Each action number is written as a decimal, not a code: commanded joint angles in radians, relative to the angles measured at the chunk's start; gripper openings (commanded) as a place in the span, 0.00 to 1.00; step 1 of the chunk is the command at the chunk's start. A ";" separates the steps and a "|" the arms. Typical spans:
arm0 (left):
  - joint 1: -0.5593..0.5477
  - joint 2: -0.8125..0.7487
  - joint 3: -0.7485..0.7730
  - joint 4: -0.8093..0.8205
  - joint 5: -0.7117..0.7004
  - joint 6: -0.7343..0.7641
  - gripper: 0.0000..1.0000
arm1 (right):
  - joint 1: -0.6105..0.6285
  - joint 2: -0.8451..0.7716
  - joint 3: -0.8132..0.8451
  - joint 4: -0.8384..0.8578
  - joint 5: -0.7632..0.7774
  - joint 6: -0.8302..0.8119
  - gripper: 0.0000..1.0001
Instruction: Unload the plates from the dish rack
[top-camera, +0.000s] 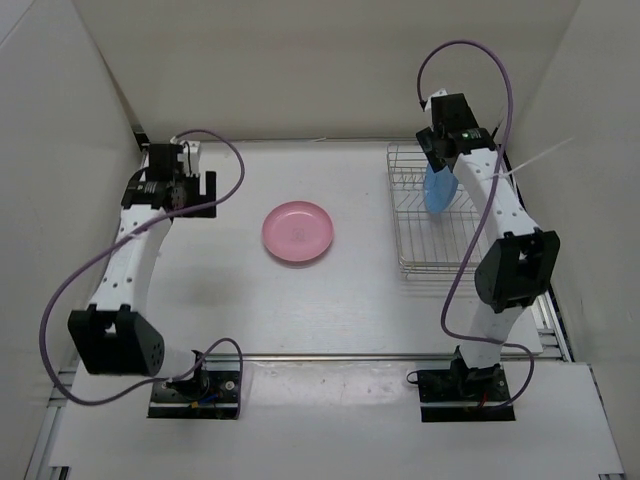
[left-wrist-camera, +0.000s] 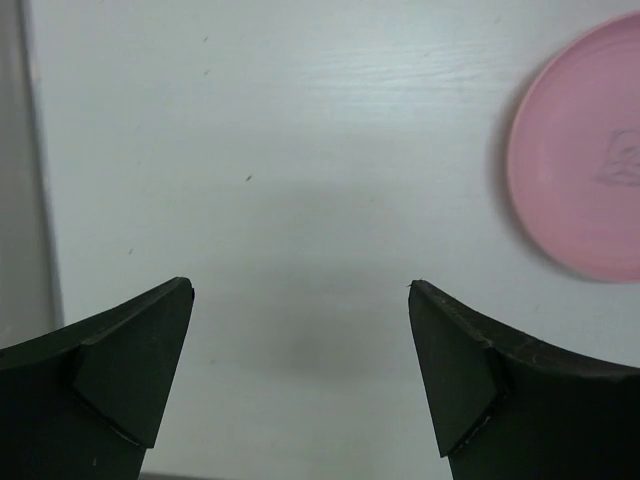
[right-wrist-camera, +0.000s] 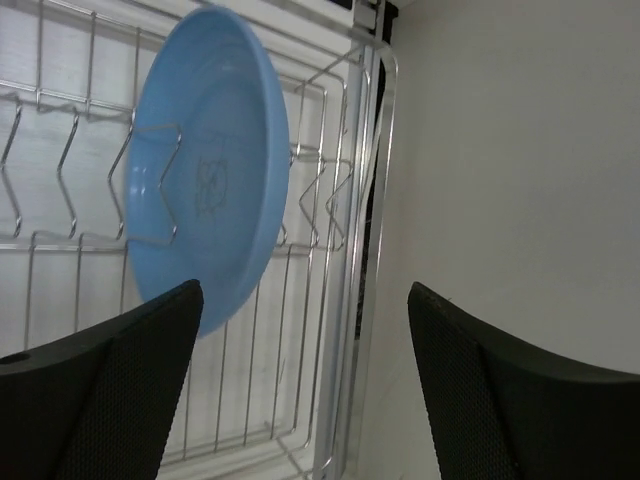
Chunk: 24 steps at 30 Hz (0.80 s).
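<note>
**Right gripper spread at the blue plate, left gripper empty**

Right gripper (right-wrist-camera: 305, 288) has its jaws wide apart and grips nothing. Just past one fingertip hangs the lower rim of the blue plate (right-wrist-camera: 200, 170); whether that rim lies between the jaws or just beside them, I cannot tell. The plate stands on edge in a slot of the dish rack (right-wrist-camera: 375, 200), close to the rack's end rail. A bent upright wire crosses its hollow face and props it, which is why it keeps nearly upright with only a slight lean. Its diameter runs up and down, and the hollow side with the faint centre mark faces the wrist camera. Wide jaws suit a pinch across the thin rim, so the grasp seems the step in hand.

Left gripper (left-wrist-camera: 298, 284) is likewise fully spread and holds nothing, hovering over bare bench (left-wrist-camera: 300, 150). Farther off to its right the pink plate (left-wrist-camera: 580, 170) lies flat, hollow side up, out of the rack, so half the unloading looks done.
</note>
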 joint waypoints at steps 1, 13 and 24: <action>0.005 -0.105 -0.141 0.008 -0.181 0.033 1.00 | -0.009 0.078 0.101 0.057 0.091 -0.049 0.82; 0.057 -0.225 -0.133 -0.025 -0.172 0.042 1.00 | -0.019 0.158 0.123 0.066 0.088 -0.031 0.39; 0.099 -0.225 -0.142 -0.025 -0.083 0.042 1.00 | -0.019 0.167 0.103 0.054 0.100 0.001 0.20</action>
